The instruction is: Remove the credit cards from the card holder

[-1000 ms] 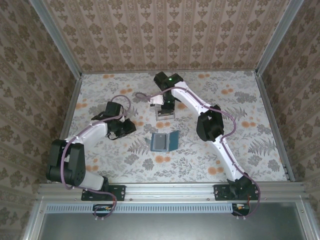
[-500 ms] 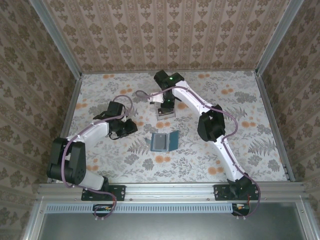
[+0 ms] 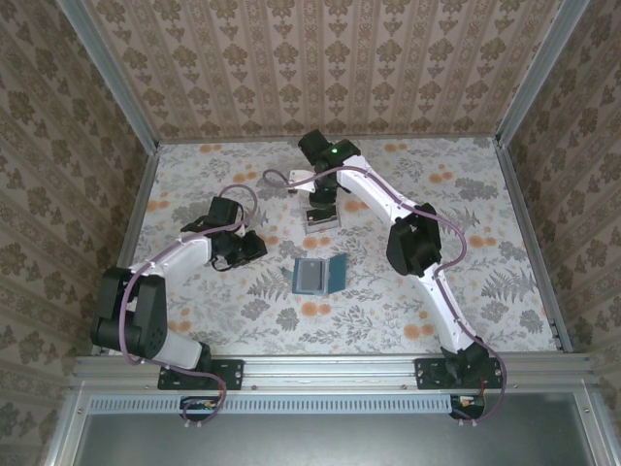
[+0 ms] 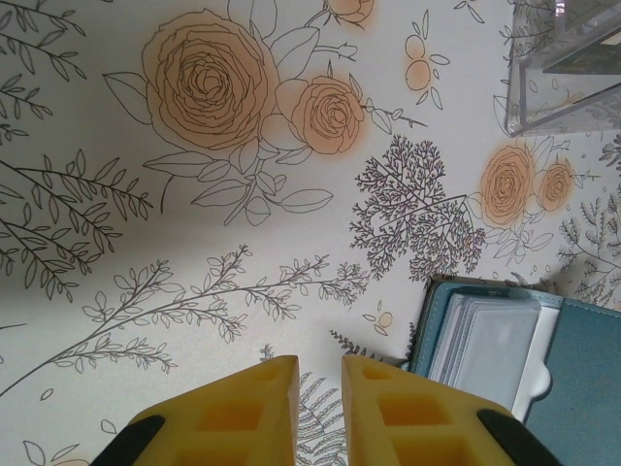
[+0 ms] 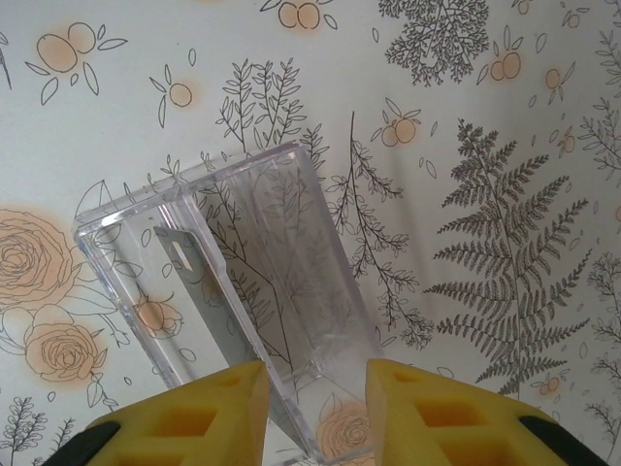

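Observation:
The teal card holder (image 3: 336, 273) lies open mid-table, and a pale card (image 3: 310, 277) covers its left panel. In the left wrist view the holder (image 4: 587, 379) sits at lower right with stacked pale cards (image 4: 495, 340) in its pocket. My left gripper (image 4: 320, 367) hovers over bare table just left of it, open by a narrow gap with nothing between the fingers. My right gripper (image 5: 315, 374) is open over a clear plastic box (image 5: 281, 252). A thin grey card (image 5: 179, 257) leans inside that box.
The clear box (image 3: 322, 219) stands just beyond the holder, under the right wrist (image 3: 323, 189); its corner (image 4: 563, 68) also shows in the left wrist view. Floral table covering spreads all around, with metal frame rails and patterned walls at the edges.
The right wrist has lifted slightly back from the clear box. The left arm has hardly moved, and the holder has not moved.

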### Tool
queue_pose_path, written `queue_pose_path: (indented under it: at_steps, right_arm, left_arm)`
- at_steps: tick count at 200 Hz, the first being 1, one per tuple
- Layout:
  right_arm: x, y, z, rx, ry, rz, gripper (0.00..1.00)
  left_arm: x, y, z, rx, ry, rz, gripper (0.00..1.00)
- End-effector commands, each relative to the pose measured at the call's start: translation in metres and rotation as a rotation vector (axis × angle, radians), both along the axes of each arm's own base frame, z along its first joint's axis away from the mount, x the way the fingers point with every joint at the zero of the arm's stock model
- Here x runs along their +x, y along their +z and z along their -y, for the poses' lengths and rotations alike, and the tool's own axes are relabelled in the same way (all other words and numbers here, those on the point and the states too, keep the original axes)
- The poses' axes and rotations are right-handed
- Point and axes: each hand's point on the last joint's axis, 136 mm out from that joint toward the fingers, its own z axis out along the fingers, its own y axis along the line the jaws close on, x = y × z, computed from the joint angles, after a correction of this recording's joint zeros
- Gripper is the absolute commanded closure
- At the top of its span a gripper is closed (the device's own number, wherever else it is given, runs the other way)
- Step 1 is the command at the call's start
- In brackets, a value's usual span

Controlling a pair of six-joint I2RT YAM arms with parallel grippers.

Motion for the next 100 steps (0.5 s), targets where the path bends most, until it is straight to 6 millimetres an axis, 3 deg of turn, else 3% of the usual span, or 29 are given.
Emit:
queue_pose_path:
  at_steps: [1,100]
  right_arm:
    - [-0.007,-0.021,0.001,-0.029,-0.009,-0.044,0.65]
    - [-0.015,-0.035,0.001,-0.032,-0.003,-0.084,0.64]
  left_arm:
    - [0.004,0.004,0.005,-0.013,0.0,0.009,0.8]
    - [0.004,0.002,0.006,-0.019,-0.002,0.01,0.8]
